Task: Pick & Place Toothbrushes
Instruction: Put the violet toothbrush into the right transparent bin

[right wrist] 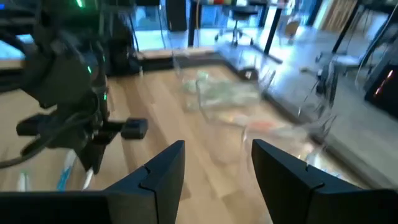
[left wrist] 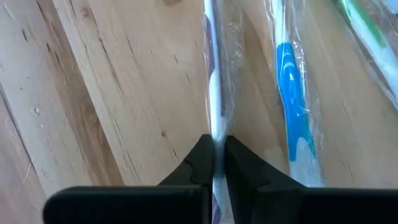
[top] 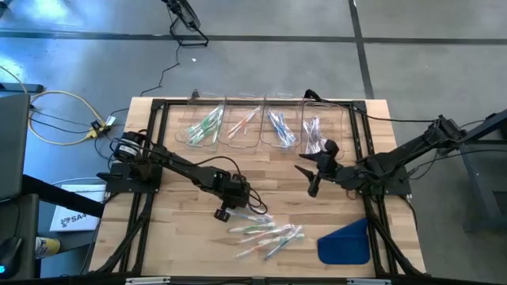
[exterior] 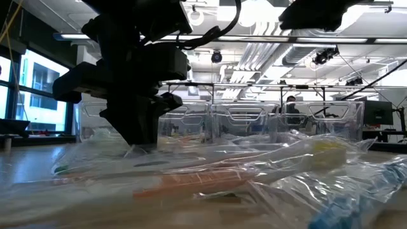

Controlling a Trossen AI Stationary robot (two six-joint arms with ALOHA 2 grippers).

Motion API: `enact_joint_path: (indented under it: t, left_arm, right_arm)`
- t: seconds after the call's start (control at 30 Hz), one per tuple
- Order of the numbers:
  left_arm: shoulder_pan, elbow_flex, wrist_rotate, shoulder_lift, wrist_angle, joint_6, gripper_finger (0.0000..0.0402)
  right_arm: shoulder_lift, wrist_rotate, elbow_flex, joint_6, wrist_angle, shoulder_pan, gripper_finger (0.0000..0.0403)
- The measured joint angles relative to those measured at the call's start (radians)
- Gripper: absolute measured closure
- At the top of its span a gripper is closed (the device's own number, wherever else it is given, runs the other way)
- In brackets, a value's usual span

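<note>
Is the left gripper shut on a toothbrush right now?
Shut. In the left wrist view the left gripper pinches a wrapped purple toothbrush lying on the table.

Overhead looks straight down; low sits level, close among wrapped toothbrushes [exterior: 210, 181]; both share the wooden table [top: 182, 229]

Two dark jointed arms
Matte black links; left gripper [left wrist: 214, 163] has wedge-shaped jaws; black cables trail off both bases.

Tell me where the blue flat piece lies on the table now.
In the high view, the blue flat piece lies on the table's near right corner, just right of the loose toothbrushes and below the right end effector.
</note>
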Motion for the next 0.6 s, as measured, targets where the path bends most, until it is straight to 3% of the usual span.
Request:
enact_joint_path:
  t: [0.3,0.47,0.6]
  left_arm:
    - [0.134,-0.003,-0.045,-0.151,0.002,0.103,0.0389]
    - [0.241,-0.001,-0.044,-0.262,0.077,0.169,0.0389]
    - [0.321,-0.001,0.040,-0.339,0.183,0.179,0.0389]
  right_arm:
    - [-0.144,0.030,0.006,-0.110,0.019,0.008,0.0222]
    - [-0.206,-0.010,0.006,-0.111,0.011,0.007,0.0222]
    - [-0.223,-0.063,0.006,-0.111,0.004,0.007,0.0222]
